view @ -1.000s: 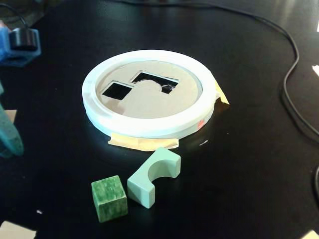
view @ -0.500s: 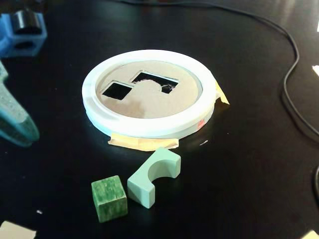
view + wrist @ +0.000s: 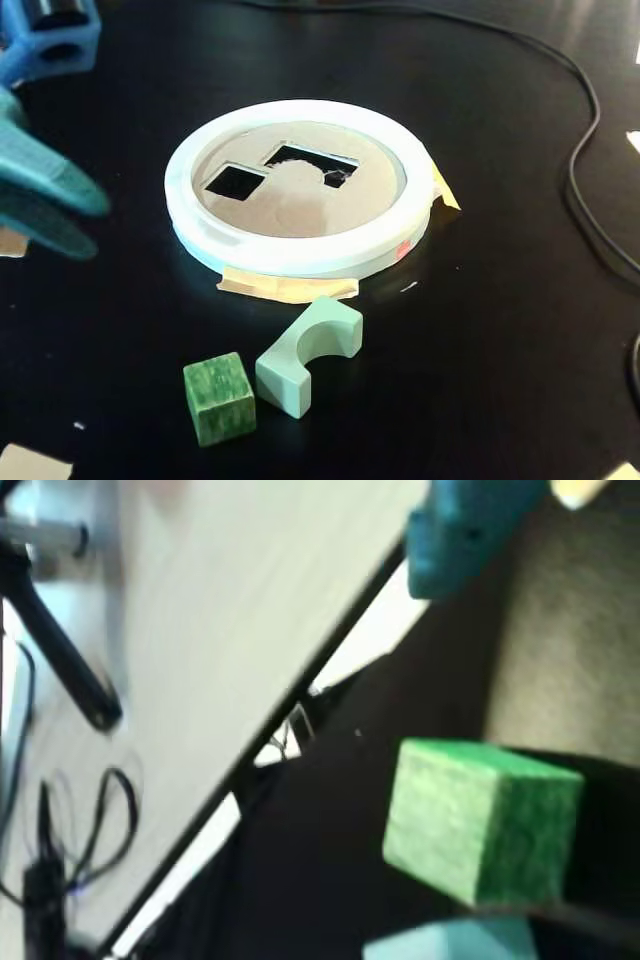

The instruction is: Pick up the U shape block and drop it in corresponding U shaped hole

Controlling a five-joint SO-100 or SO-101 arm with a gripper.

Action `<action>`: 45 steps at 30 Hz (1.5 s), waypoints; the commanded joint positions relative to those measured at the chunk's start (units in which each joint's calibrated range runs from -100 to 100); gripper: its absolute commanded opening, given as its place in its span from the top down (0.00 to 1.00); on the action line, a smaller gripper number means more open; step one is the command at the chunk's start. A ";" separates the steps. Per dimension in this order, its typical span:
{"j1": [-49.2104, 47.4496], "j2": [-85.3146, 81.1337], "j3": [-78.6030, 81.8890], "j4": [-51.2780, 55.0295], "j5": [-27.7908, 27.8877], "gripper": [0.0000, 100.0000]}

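While U block (image 3: 306, 356) lies beside green cube (image 3: 219, 397), end effector (image 3: 85, 222) hovers apart, fingers slightly spread, empty.

In the fixed view, a matte black tabletop (image 3: 500, 330) carries a white round ring-framed sorter with a tan cardboard face (image 3: 300, 190) at its centre, taped down with beige masking tape (image 3: 285, 287). At 6 o'clock of it lies a pale mint U-shaped block (image 3: 305, 360), arch on its side, with a dark green wooden cube (image 3: 219, 397) just beside it at 8 o'clock. A black cable (image 3: 585, 150) curves across the surface at 3 o'clock.
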 commanded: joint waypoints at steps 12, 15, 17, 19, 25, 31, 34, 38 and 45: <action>-5.67 75.36 -56.05 0.23 -0.54 0.22; -8.04 82.17 -61.69 3.34 -0.54 0.22; -9.04 86.38 -66.16 5.25 -0.68 0.22; -9.79 89.24 -69.07 7.15 -0.68 0.22; -9.91 100.89 -77.90 11.47 -1.42 0.22; -9.91 107.78 -83.73 13.07 -1.47 0.22; -9.91 111.01 -85.74 13.07 -1.47 0.22; -9.91 114.32 -87.19 13.07 -1.47 0.23; -10.04 117.81 -90.56 13.07 -1.47 0.26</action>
